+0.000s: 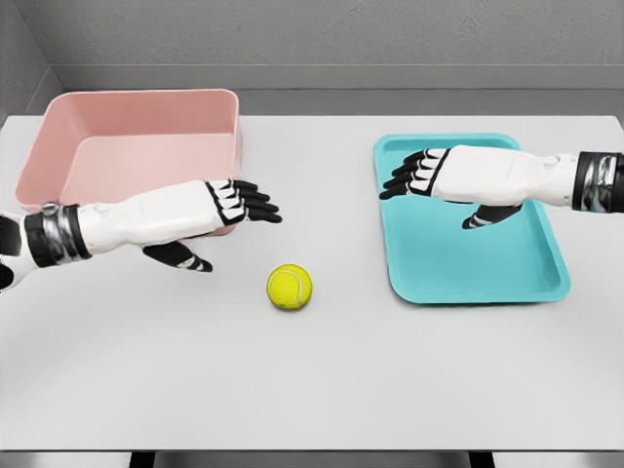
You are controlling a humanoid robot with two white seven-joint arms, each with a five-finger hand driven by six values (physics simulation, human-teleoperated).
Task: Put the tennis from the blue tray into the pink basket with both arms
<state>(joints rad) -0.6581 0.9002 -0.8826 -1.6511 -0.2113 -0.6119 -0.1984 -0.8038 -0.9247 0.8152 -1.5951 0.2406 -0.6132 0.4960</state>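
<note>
Nearest camera: ball (290,287), yellow-green, resting on bare desk (322,390) between basket (136,107) and tray (468,273); touching neither, not in tray as task wording implies.

Left hand (229,203): fingers extended and loosely spread, holding nothing, hovering in front of basket's near right corner, above and left of ball. Right hand (429,175): fingers likewise extended, empty, palm down over tray's upper part, well apart from ball.

Step in hand, judged: handover stage, pickup by left hand. Advice: bring palm down over ball from above-left, open thumb wide, close fingers round the middle; slow contact, since a round ball on a flat desk likely rolls at a glancing touch. Then lift clear of basket wall before moving over.

Count: 1 ball, 1 pink basket, 1 blue tray, 2 hands.
</note>
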